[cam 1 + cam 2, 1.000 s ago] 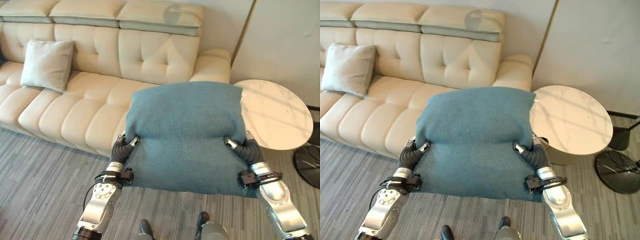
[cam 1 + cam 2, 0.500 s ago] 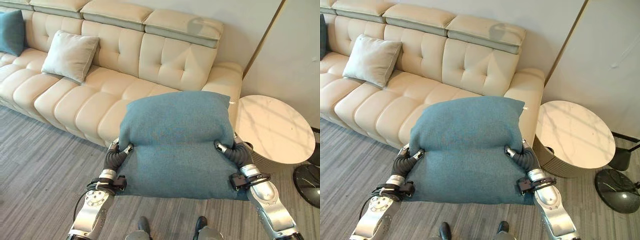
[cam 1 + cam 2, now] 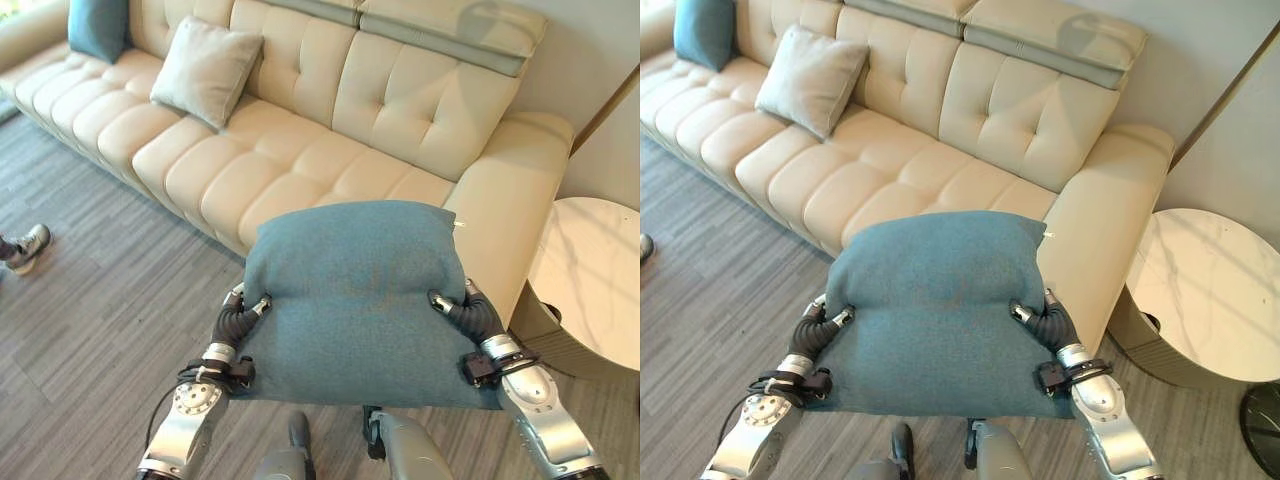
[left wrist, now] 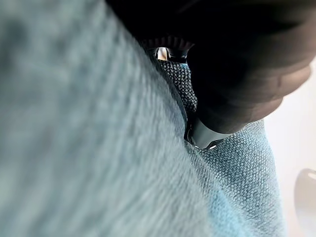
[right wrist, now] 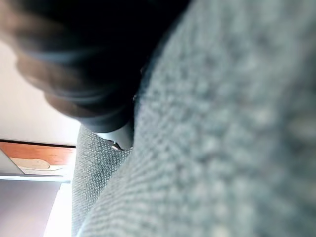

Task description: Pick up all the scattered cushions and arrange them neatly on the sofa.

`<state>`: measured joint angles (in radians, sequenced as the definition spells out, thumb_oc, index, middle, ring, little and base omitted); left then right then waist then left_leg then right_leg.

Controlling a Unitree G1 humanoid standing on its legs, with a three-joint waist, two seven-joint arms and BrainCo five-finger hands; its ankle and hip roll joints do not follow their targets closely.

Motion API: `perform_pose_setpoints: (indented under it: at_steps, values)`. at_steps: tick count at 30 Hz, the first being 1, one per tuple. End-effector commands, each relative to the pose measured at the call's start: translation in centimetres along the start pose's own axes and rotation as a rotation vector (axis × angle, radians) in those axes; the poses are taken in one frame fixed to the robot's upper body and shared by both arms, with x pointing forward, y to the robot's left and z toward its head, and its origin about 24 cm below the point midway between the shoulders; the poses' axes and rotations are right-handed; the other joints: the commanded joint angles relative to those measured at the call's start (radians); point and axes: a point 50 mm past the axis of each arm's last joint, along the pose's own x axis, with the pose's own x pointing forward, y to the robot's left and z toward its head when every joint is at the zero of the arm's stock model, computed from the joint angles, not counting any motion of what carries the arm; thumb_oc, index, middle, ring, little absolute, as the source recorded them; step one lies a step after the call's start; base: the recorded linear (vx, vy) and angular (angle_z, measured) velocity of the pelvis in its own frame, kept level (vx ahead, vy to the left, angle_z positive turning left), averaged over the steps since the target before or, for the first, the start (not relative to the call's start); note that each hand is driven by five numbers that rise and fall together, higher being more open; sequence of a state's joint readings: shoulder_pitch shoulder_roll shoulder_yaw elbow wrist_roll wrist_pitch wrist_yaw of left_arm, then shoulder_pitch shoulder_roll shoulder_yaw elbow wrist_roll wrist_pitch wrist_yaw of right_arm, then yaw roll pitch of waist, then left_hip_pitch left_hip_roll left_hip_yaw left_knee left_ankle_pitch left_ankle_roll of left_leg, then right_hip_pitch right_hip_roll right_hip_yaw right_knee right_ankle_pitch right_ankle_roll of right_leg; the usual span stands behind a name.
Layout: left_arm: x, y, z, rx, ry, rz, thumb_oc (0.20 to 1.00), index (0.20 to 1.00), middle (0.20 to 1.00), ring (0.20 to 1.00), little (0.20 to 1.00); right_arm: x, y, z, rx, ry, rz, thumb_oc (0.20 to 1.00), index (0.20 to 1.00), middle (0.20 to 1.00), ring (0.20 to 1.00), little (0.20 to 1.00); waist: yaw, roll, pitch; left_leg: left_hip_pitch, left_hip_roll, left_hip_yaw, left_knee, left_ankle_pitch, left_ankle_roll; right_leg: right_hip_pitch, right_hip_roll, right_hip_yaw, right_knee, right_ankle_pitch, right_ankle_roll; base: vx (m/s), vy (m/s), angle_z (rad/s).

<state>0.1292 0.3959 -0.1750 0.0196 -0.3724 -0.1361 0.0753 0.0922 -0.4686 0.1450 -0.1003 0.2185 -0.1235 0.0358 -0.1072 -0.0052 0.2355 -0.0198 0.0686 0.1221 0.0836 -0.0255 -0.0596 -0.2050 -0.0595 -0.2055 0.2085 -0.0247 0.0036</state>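
A large teal cushion (image 3: 355, 300) is held in the air in front of the robot, gripped at its two side edges. The left robot hand (image 3: 240, 312) has its thumb pressed onto the top of the cushion at the left edge, pinching the fabric; the right robot hand (image 3: 462, 308) does the same at the right edge. In each wrist view the dark ribbed cover lies directly against the coarse teal weave, and the rest of the fingers are hidden beneath the cushion. The cushion is dented where the thumbs press in, and its far half bulges upward.

Beyond the cushion stands a cream tufted sofa (image 3: 400, 110), running from the upper left to its armrest (image 3: 510, 200) just past the cushion's far right corner. A pale grey cushion (image 3: 207, 70) leans against the sofa back, and a second teal cushion (image 3: 98, 25) leans further along toward the far left end. A round white marble-topped surface (image 3: 1215, 290) stands just beside the armrest on the right. The floor (image 3: 90, 300) is grey striped carpet. A person's shoe (image 3: 25, 245) shows at the left edge of the floor.
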Motion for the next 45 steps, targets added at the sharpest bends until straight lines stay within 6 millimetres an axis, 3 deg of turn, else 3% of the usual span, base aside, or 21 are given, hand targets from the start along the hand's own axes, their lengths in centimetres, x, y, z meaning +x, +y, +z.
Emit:
perform_pose_setpoints:
  at_steps: [1, 6, 9, 10, 13, 15, 17, 19, 22, 23, 25, 28, 29, 30, 31, 33, 35, 37, 40, 44, 45]
  values:
    - [1.2, -2.6, 4.6, -0.011, -0.257, -0.173, 0.200, 0.200, 0.200, 0.200, 0.200, 1.4, 0.8, 5.7, 0.028, -0.316, 0.049, 0.200, 0.200, 0.200, 0.200, 0.200, -0.030, -0.015, -0.065, 0.028, -0.040, 0.098, 0.283, -0.075, -0.035, 0.086, -0.026, 0.017, -0.170, 0.043, 0.076, 0.17, -0.053, 0.02]
    - [1.4, -2.6, 4.7, 0.011, -0.259, -0.177, 0.200, 0.200, 0.200, 0.200, 0.200, 1.2, 0.2, 5.6, 0.012, -0.308, 0.018, 0.200, 0.200, 0.200, 0.200, 0.200, -0.029, -0.026, -0.077, -0.077, -0.046, 0.166, 0.180, -0.132, 0.007, 0.145, -0.042, 0.045, -0.194, 0.017, 0.090, 0.20, 0.016, -0.06]
    - [1.4, -2.5, 4.8, 0.024, -0.264, -0.171, 0.200, 0.200, 0.200, 0.200, 0.200, 0.9, -0.1, 5.5, 0.005, -0.306, -0.007, 0.200, 0.200, 0.200, 0.200, 0.200, -0.023, -0.017, -0.074, -0.114, 0.004, 0.190, 0.023, 0.014, -0.023, 0.190, -0.041, 0.058, -0.202, -0.005, 0.097, 0.21, 0.119, -0.14]
    - [1.4, -2.4, 4.7, 0.025, -0.255, -0.167, 0.200, 0.200, 0.200, 0.200, 0.200, 0.8, -0.2, 5.4, 0.005, -0.299, -0.013, 0.200, 0.200, 0.200, 0.200, 0.200, -0.019, -0.011, -0.075, -0.118, 0.016, 0.171, -0.010, 0.036, -0.027, 0.200, -0.037, 0.066, -0.203, -0.014, 0.098, 0.33, 0.223, -0.22]
    - [1.5, -2.2, 4.7, 0.009, -0.259, -0.122, 0.200, 0.200, 0.200, 0.200, 0.200, 0.8, -0.2, 4.8, -0.033, -0.270, -0.024, 0.200, 0.200, 0.200, 0.200, 0.200, 0.001, -0.010, -0.068, -0.194, 0.072, -0.081, -0.080, 0.121, -0.073, 0.219, -0.034, 0.192, -0.142, -0.078, 0.085, 0.39, 0.304, -0.71]
    - [1.6, -2.2, 4.7, 0.000, -0.261, -0.115, 0.200, 0.200, 0.200, 0.200, 0.200, 0.8, -0.3, 4.7, -0.040, -0.261, -0.026, 0.200, 0.200, 0.200, 0.200, 0.200, 0.003, -0.012, -0.068, -0.204, 0.085, -0.096, -0.069, 0.129, -0.079, 0.227, -0.038, 0.204, -0.132, -0.093, 0.086, 0.28, 0.236, -0.97]
    - [1.3, -2.1, 4.2, -0.002, -0.231, -0.120, 0.200, 0.200, 0.200, 0.200, 0.200, 0.4, -0.5, 4.0, -0.060, -0.226, -0.036, 0.200, 0.200, 0.200, 0.200, 0.200, 0.008, -0.008, -0.087, -0.188, 0.091, -0.076, -0.035, 0.114, -0.070, 0.258, -0.062, 0.224, -0.120, -0.113, 0.103, 0.43, 0.381, -0.65]
    - [1.2, -1.7, 4.0, 0.016, -0.218, -0.111, 0.200, 0.200, 0.200, 0.200, 0.200, 0.4, -0.4, 3.9, -0.054, -0.220, -0.037, 0.200, 0.200, 0.200, 0.200, 0.200, 0.017, -0.016, -0.092, -0.192, 0.067, -0.077, 0.022, 0.082, -0.047, 0.266, -0.090, 0.244, -0.087, -0.112, 0.113, 0.40, 0.369, -0.43]
    - [1.0, -0.6, 4.1, 0.075, -0.211, -0.087, 0.200, 0.200, 0.200, 0.200, 0.200, 1.2, 0.6, 4.0, -0.024, -0.233, -0.008, 0.200, 0.200, 0.200, 0.200, 0.200, 0.034, -0.048, -0.072, -0.147, 0.052, -0.002, 0.065, 0.007, 0.003, 0.185, -0.123, 0.278, 0.091, -0.010, 0.139, 0.22, 0.270, -0.38]
    - [1.1, -0.6, 4.1, 0.075, -0.212, -0.087, 0.200, 0.200, 0.200, 0.200, 0.200, 1.2, 0.6, 4.0, -0.024, -0.234, -0.008, 0.200, 0.200, 0.200, 0.200, 0.200, 0.038, -0.047, -0.075, -0.150, 0.054, 0.001, 0.063, 0.011, 0.003, 0.179, -0.121, 0.282, 0.091, -0.006, 0.138, 0.20, 0.317, -0.91]
    - [0.7, 0.3, 3.8, 0.087, -0.191, -0.054, 0.200, 0.200, 0.200, 0.200, 0.200, 1.7, 1.6, 4.2, 0.019, -0.249, 0.015, 0.200, 0.200, 0.200, 0.200, 0.200, 0.047, -0.044, -0.056, -0.079, 0.049, 0.078, 0.058, -0.033, 0.037, 0.083, -0.140, 0.219, 0.206, 0.045, 0.139, 0.26, 0.375, -1.09]
    - [0.6, 0.1, 3.2, 0.069, -0.174, -0.050, 0.200, 0.200, 0.200, 0.200, 0.200, 1.7, 1.8, 4.2, 0.031, -0.248, 0.044, 0.200, 0.200, 0.200, 0.200, 0.200, 0.022, -0.041, -0.051, 0.004, -0.006, 0.115, 0.024, -0.071, 0.053, 0.003, -0.076, 0.151, 0.160, 0.014, 0.128, 0.24, 0.241, -0.74]
    - [0.6, 0.1, 3.2, 0.069, -0.174, -0.050, 0.200, 0.200, 0.200, 0.200, 0.200, 1.7, 1.8, 4.2, 0.031, -0.248, 0.044, 0.200, 0.200, 0.200, 0.200, 0.200, 0.022, -0.041, -0.052, 0.004, -0.005, 0.115, 0.024, -0.071, 0.053, 0.003, -0.076, 0.150, 0.159, 0.015, 0.128, 0.32, 0.215, -0.25]
    - [0.6, 0.0, 3.3, 0.059, -0.177, -0.054, 0.200, 0.200, 0.200, 0.200, 0.200, 1.9, 1.9, 4.5, 0.050, -0.262, 0.052, 0.200, 0.200, 0.200, 0.200, 0.200, 0.017, -0.040, -0.051, 0.053, -0.032, 0.132, 0.010, -0.116, 0.054, -0.038, -0.077, 0.053, 0.080, -0.014, 0.131, 0.17, 0.106, -0.29]
    - [0.7, 0.0, 3.3, 0.058, -0.179, -0.053, 0.200, 0.200, 0.200, 0.200, 0.200, 1.9, 1.9, 4.5, 0.050, -0.264, 0.053, 0.200, 0.200, 0.200, 0.200, 0.200, 0.013, -0.041, -0.048, 0.046, -0.031, 0.139, 0.009, -0.101, 0.057, -0.037, -0.077, 0.040, 0.067, 0.004, 0.121, 0.27, 0.139, -0.33]
    - [0.7, 0.0, 3.2, 0.055, -0.179, -0.047, 0.200, 0.200, 0.200, 0.200, 0.200, 1.9, 1.8, 4.3, 0.058, -0.260, 0.049, 0.200, 0.200, 0.200, 0.200, 0.200, 0.003, -0.041, -0.051, 0.098, -0.046, 0.146, -0.007, -0.141, 0.053, -0.057, -0.065, -0.021, -0.019, 0.006, 0.127, 0.30, 0.036, -0.14]
    - [0.8, -0.6, 3.2, 0.039, -0.186, -0.079, 0.200, 0.200, 0.200, 0.200, 0.200, 1.4, 1.4, 4.1, 0.058, -0.248, 0.041, 0.200, 0.200, 0.200, 0.200, 0.200, -0.012, -0.043, -0.052, 0.103, -0.055, 0.138, 0.019, -0.155, 0.052, -0.038, -0.057, 0.010, -0.053, 0.023, 0.124, 0.32, -0.030, -0.02]
    - [0.6, -1.2, 2.9, 0.015, -0.175, -0.102, 0.200, 0.200, 0.200, 0.200, 0.200, 0.8, 0.5, 3.3, 0.050, -0.212, 0.004, 0.200, 0.200, 0.200, 0.200, 0.200, -0.014, -0.046, -0.067, 0.072, -0.032, 0.137, 0.162, -0.116, 0.005, 0.026, -0.048, 0.018, -0.096, 0.035, 0.093, 0.28, -0.097, 0.49]
    - [0.5, -1.4, 2.5, 0.007, -0.159, -0.110, 0.200, 0.200, 0.200, 0.200, 0.200, 0.5, -0.2, 3.0, 0.032, -0.189, -0.008, 0.200, 0.200, 0.200, 0.200, 0.200, -0.010, -0.051, -0.075, 0.003, 0.006, 0.103, 0.315, -0.054, -0.035, 0.083, -0.028, 0.028, -0.143, 0.027, 0.067, 0.16, -0.073, 0.49]
    - [0.7, -1.4, 2.4, 0.014, -0.150, -0.106, 0.200, 0.200, 0.200, 0.200, 0.200, 0.6, -0.6, 3.0, 0.000, -0.182, -0.017, 0.200, 0.200, 0.200, 0.200, 0.200, -0.001, -0.066, -0.080, -0.046, 0.014, 0.065, 0.242, -0.098, -0.017, 0.117, -0.044, 0.059, -0.170, 0.014, 0.075, 0.15, 0.081, 0.01]
    - [0.9, -1.4, 2.6, 0.017, -0.160, -0.103, 0.200, 0.200, 0.200, 0.200, 0.200, 0.6, -0.8, 3.2, -0.010, -0.186, -0.022, 0.200, 0.200, 0.200, 0.200, 0.200, 0.007, -0.065, -0.078, -0.051, 0.011, 0.023, 0.133, -0.099, -0.016, 0.125, -0.047, 0.080, -0.173, 0.009, 0.084, 0.17, 0.198, 0.05]
